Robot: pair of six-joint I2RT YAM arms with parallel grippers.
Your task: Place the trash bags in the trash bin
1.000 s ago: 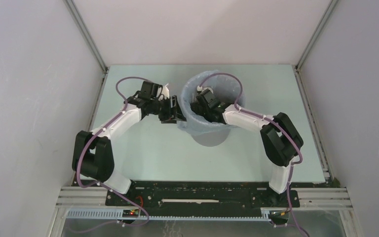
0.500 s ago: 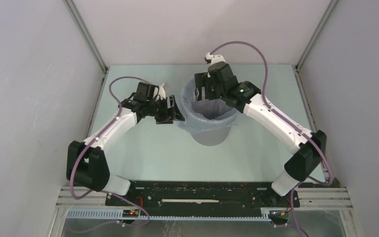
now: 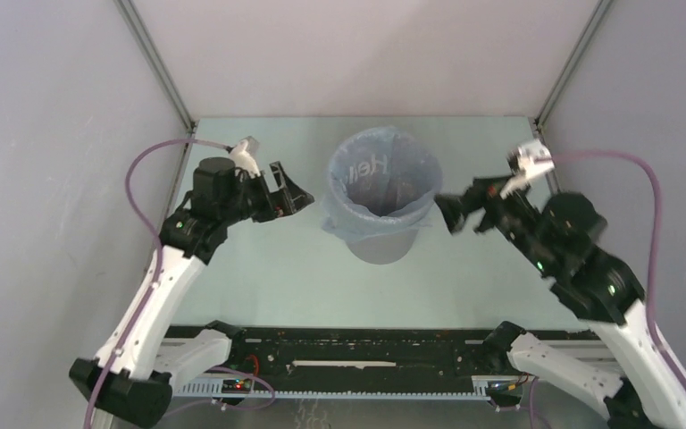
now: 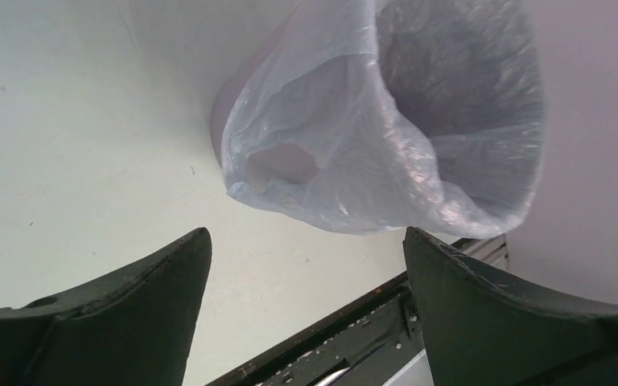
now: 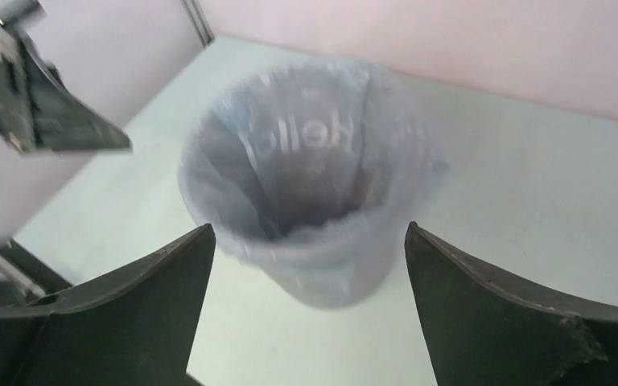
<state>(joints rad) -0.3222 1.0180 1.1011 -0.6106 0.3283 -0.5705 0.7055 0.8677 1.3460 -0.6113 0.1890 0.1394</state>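
Pale surface (image 3: 268, 277) carries the bin (image 3: 380, 253) upright at centre, the bag (image 3: 347, 223) lining it with its hem folded over the rim; left gripper (image 3: 296, 198) and right gripper (image 3: 447, 214) flank it, about equally near. Left wrist view: jaws wide and empty, bag ahead. Right wrist view: likewise, facing the bin's mouth.

The pale green worktop (image 3: 277, 268) lies between plain light walls (image 3: 54, 134). A metal post (image 3: 158, 67) rises from each far corner. A black plate (image 3: 366, 344) runs along its near edge, and a metal rail (image 3: 564, 223) along the right edge.
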